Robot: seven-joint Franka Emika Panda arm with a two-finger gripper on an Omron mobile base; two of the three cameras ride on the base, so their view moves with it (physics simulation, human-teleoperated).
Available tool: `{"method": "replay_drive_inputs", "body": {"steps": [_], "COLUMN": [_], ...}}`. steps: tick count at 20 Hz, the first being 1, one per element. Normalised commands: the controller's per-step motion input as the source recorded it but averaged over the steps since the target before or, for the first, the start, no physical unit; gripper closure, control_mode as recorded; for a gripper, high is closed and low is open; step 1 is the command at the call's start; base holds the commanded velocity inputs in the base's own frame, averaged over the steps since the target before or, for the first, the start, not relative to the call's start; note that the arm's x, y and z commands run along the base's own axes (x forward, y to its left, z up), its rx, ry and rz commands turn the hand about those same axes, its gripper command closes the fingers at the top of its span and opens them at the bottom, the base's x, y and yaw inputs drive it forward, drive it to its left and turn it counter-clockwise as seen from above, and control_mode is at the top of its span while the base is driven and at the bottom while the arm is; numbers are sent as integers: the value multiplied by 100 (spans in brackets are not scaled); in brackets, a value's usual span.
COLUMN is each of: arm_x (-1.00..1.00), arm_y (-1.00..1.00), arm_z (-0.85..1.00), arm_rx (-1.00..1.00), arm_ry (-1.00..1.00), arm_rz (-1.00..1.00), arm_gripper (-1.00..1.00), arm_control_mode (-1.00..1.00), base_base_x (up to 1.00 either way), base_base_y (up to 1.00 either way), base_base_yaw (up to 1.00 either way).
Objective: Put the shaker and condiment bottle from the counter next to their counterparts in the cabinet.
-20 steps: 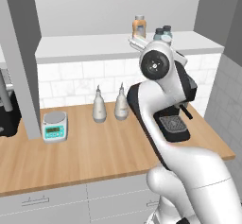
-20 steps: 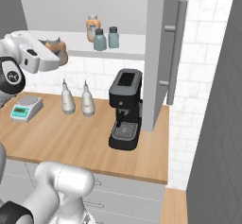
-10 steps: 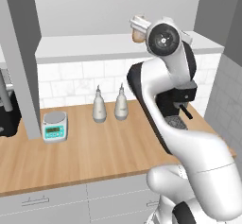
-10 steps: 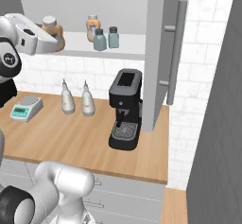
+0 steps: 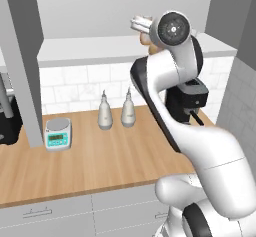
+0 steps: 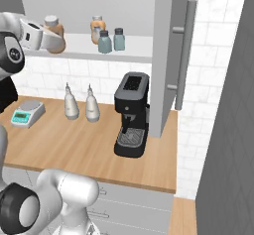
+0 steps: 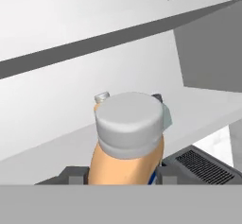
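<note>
My gripper (image 6: 45,36) is shut on the condiment bottle (image 6: 54,29), an orange bottle with a pale grey cap, and holds it at shelf height by the left end of the cabinet shelf (image 6: 136,49). In the hand view the condiment bottle (image 7: 128,132) rises between my fingertips (image 7: 74,174). Further right on the shelf stands its orange counterpart (image 6: 97,28). In front of that are a grey-blue dark-capped jar (image 6: 104,41) and a second such jar (image 6: 119,38), side by side; which is the shaker I cannot tell. In the left base view my arm hides these, and the gripper (image 5: 141,25) shows at the shelf.
On the counter (image 6: 74,147) below stand two white teardrop bottles (image 6: 70,102) (image 6: 91,105), a small scale (image 6: 26,114) and a black coffee machine (image 6: 131,112). The open cabinet door (image 6: 171,55) hangs right of the shelf; another grey panel (image 5: 25,66) hangs at the left.
The arm has lifted the condiment bottle from below the shelf edge up to shelf level. The grip has stayed shut on it.
</note>
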Motion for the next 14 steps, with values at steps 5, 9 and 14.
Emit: {"method": "replay_drive_inputs", "body": {"steps": [5, 9, 14], "arm_x": [44, 41, 39], "arm_y": [0, 0, 5], "arm_z": [0, 0, 0], "arm_rx": [0, -1, -3], "arm_ry": [10, 13, 7], "arm_rz": [2, 0, 0], "arm_gripper": [100, 100, 100], "arm_control_mode": [-100, -100, -100], "base_base_x": [0, 0, 0], "base_base_y": [0, 0, 0], "base_base_yaw": [0, 0, 0]}}
